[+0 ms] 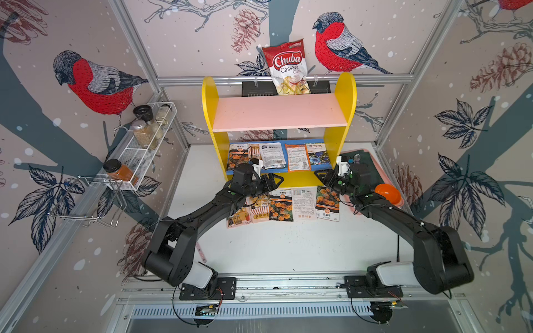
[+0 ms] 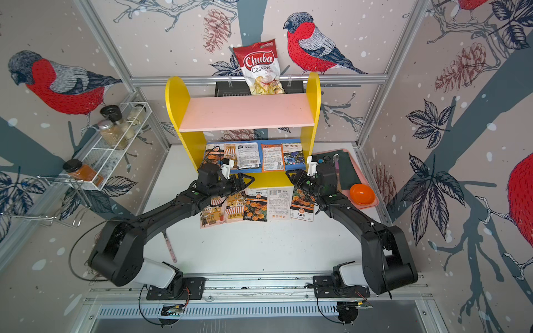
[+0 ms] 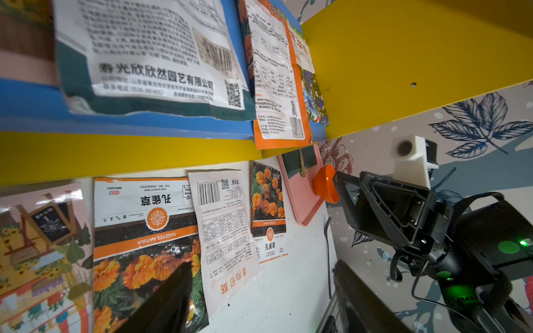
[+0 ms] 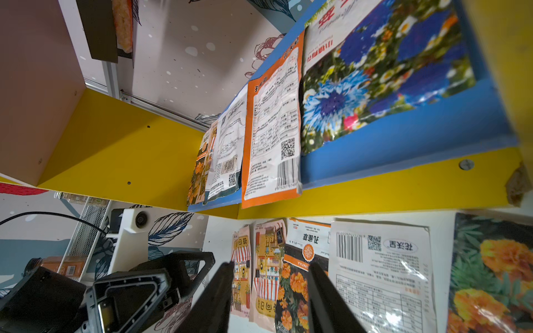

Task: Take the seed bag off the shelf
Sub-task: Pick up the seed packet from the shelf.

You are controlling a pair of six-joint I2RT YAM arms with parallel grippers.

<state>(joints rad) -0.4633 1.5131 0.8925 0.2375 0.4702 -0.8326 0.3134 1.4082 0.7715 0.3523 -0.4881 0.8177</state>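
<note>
Seed bags (image 1: pixel 297 158) on the shelf (image 1: pixel 281 111)
Left pincer (image 1: pixel 275 182) and right pincer (image 1: pixel 320 177), at its 3 o'clock, are open, empty.

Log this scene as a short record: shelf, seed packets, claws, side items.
shelf: two-tier shelf with yellow side panels, at the back of the white table
blue lower board: five flat seed packets in a row; the orange-bordered packet overhangs the front edge
table before shelf: five laid-out packets
left claw: open, empty, in front of the shelf
right claw: open, empty, in front of the shelf
right side: orange plastic bowl on a pink tray
</note>
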